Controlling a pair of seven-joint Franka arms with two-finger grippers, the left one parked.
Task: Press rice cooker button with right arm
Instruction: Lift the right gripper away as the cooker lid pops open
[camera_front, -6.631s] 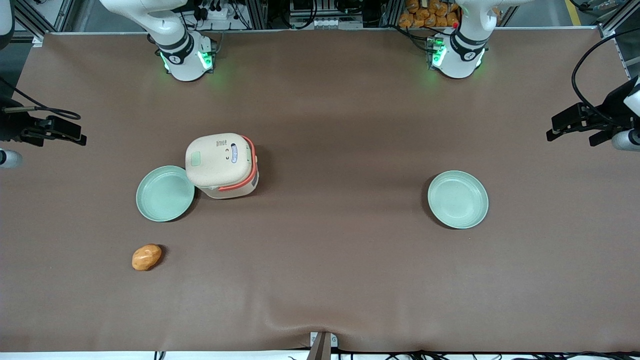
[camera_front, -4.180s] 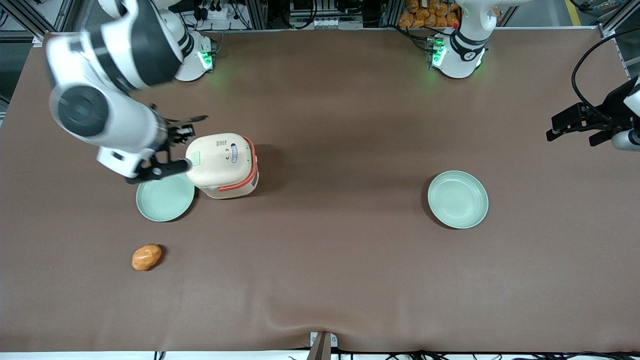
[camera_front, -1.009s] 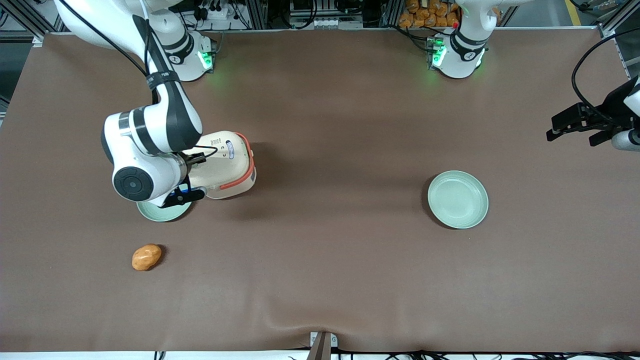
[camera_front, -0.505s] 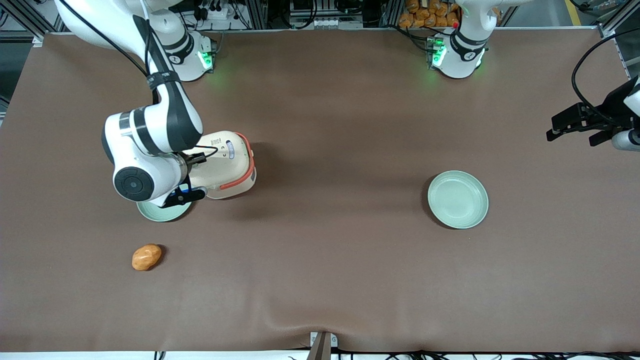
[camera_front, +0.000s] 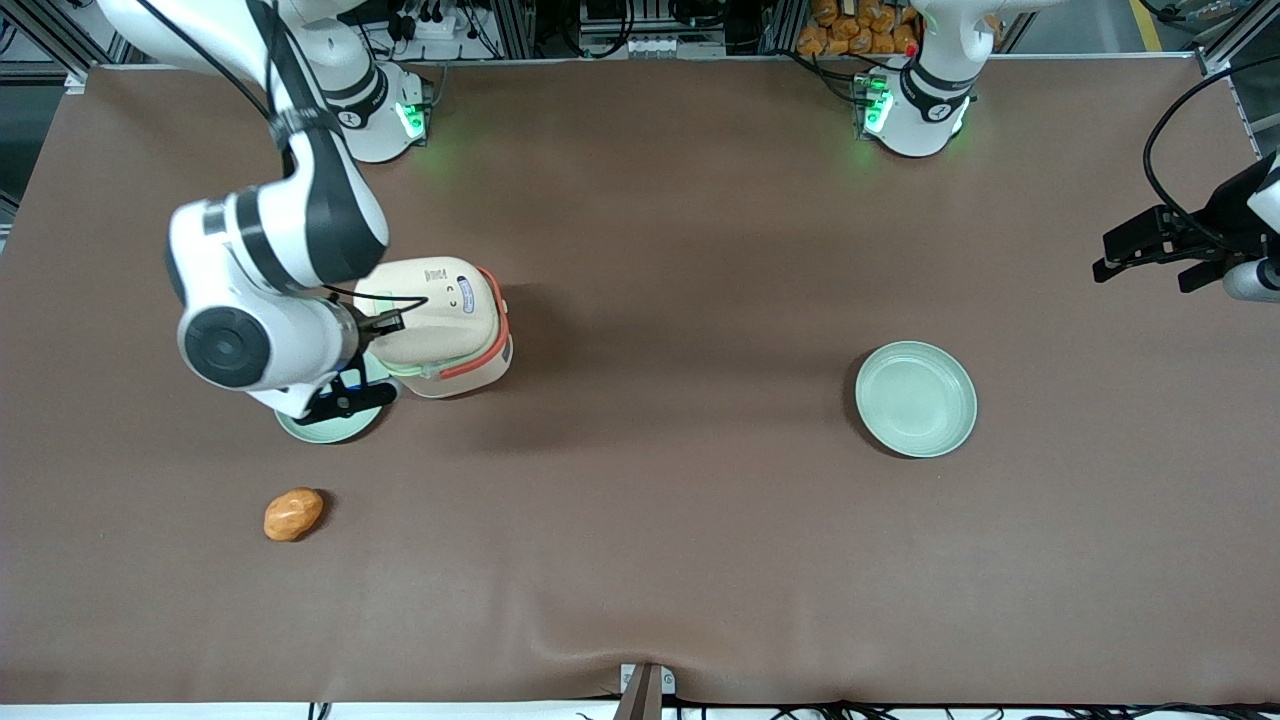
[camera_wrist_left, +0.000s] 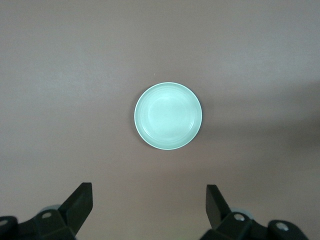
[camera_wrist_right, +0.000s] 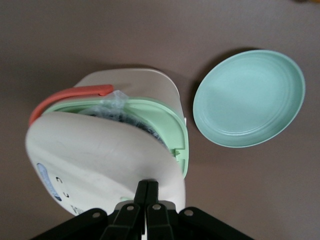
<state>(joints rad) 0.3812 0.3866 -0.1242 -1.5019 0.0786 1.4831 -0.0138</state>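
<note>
Beside the rice cooker (camera_wrist_right: 107, 150), the end effector (camera_wrist_right: 146, 192) was seen closed, empty; a clean upward retreat was advised, its lid (camera_wrist_right: 95, 155) ajar.

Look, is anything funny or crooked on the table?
Yes. The rice cooker's lid has popped up and tilts open, showing the green rim and something clear and crinkly inside. The gripper, fingers shut, sits at the lid's edge. The cooker also crowds the nearby plate. Nothing looks spilled.

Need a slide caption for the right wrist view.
Shut gripper over the rice cooker, lid ajar, green plate beside it.
</note>
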